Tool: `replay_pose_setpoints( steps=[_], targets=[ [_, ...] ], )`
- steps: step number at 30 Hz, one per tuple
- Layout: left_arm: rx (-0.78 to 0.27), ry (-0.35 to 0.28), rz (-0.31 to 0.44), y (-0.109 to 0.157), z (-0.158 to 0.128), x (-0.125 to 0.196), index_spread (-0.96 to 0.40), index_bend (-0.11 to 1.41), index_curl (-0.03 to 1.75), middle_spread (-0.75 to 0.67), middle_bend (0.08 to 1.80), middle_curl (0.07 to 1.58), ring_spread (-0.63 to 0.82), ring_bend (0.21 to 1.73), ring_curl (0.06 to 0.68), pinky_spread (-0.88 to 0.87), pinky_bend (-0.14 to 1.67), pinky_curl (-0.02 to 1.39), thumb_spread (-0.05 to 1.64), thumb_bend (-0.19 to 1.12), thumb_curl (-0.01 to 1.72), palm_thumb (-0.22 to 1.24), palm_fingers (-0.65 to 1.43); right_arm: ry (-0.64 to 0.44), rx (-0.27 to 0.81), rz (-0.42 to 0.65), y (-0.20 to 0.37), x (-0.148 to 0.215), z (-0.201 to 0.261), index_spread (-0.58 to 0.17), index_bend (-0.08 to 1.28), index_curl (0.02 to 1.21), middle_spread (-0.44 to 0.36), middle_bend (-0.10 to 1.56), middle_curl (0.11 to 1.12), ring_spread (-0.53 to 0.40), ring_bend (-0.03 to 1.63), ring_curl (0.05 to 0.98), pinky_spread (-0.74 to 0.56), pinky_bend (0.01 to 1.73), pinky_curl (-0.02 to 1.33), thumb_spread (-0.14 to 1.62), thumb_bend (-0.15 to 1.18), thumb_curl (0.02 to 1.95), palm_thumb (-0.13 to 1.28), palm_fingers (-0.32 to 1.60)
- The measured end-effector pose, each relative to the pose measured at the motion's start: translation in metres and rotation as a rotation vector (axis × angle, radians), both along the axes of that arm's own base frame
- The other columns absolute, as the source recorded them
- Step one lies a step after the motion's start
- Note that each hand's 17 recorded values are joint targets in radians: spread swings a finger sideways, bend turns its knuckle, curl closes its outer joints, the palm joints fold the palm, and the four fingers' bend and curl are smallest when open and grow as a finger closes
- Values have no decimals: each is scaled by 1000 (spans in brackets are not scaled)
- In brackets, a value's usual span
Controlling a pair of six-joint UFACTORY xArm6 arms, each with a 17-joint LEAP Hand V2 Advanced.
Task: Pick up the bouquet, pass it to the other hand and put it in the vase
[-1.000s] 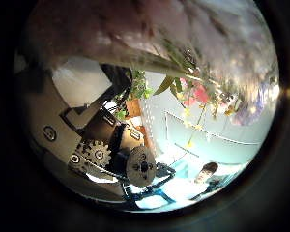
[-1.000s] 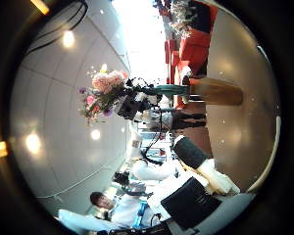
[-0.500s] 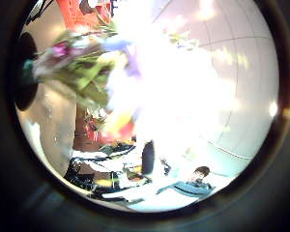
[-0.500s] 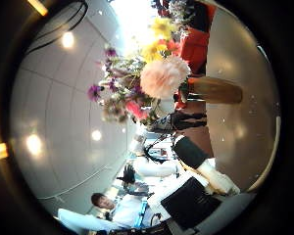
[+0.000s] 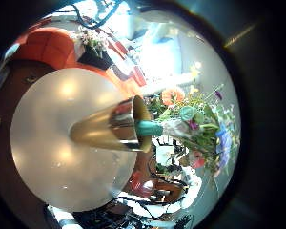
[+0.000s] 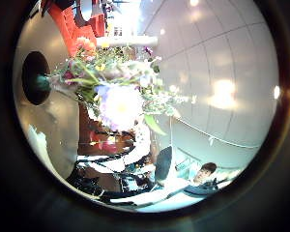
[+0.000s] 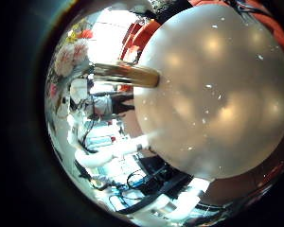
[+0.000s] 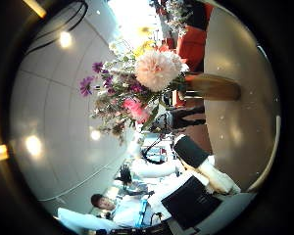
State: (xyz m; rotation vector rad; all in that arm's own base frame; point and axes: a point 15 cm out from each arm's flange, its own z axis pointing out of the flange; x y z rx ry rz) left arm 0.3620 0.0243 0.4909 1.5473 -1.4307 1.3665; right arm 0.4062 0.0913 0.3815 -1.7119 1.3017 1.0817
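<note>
On the round table [image 5: 57, 134] the bouquet [image 5: 195, 124] meets the vase [image 5: 114, 126] — either hand's grip cannot be told.

Round pale table [image 5: 62, 134] carries vase [image 5: 110, 126], standing directly on tabletop near its edge. Same table [image 7: 213, 90] fills much of right little finger side palm view, vase [image 7: 123, 72] at its rim. Rest of surface bare, glossy, dotted with light reflections.

Shiny gold metal vase [image 5: 112, 126] with a smooth side, smooth glossy white table [image 5: 57, 134], soft-looking flowers in the bouquet [image 8: 147, 83]
</note>
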Motion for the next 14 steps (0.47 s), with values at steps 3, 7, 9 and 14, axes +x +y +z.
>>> replay_pose_setpoints(
  steps=[3, 7, 9, 14],
  targets=[
    [109, 25, -27, 0, 7, -25, 254, 156, 300, 617, 163, 242, 703, 458, 154, 609, 173, 330, 846, -32, 356, 161, -116, 36, -96, 52, -17, -20, -7, -226, 169, 279, 185, 193, 314, 255, 406, 250, 496, 586, 286, 1050, -21, 525, 740, 28],
    [256, 92, -41, -6, 14, -54, 259, 161, 293, 612, 163, 228, 707, 450, 158, 606, 179, 310, 856, -31, 351, 177, -102, -8, -296, 100, -57, -30, 23, -226, 167, 283, 189, 192, 315, 259, 400, 250, 489, 560, 281, 1054, -24, 522, 727, 21],
    [309, 126, -29, -12, 15, -65, 261, 160, 290, 608, 166, 224, 708, 446, 160, 605, 181, 303, 860, -33, 348, 180, -95, 18, -376, 124, -73, -42, 27, -226, 166, 285, 190, 193, 315, 258, 400, 251, 486, 544, 276, 1068, -25, 517, 713, 20],
    [410, 263, -48, -29, -12, -86, 268, 161, 287, 603, 169, 217, 709, 434, 165, 603, 184, 289, 872, -31, 345, 191, -87, 42, -525, 138, -98, -61, 29, -226, 167, 290, 189, 192, 316, 255, 380, 246, 464, 516, 275, 1127, -21, 489, 675, 17]
  ],
)
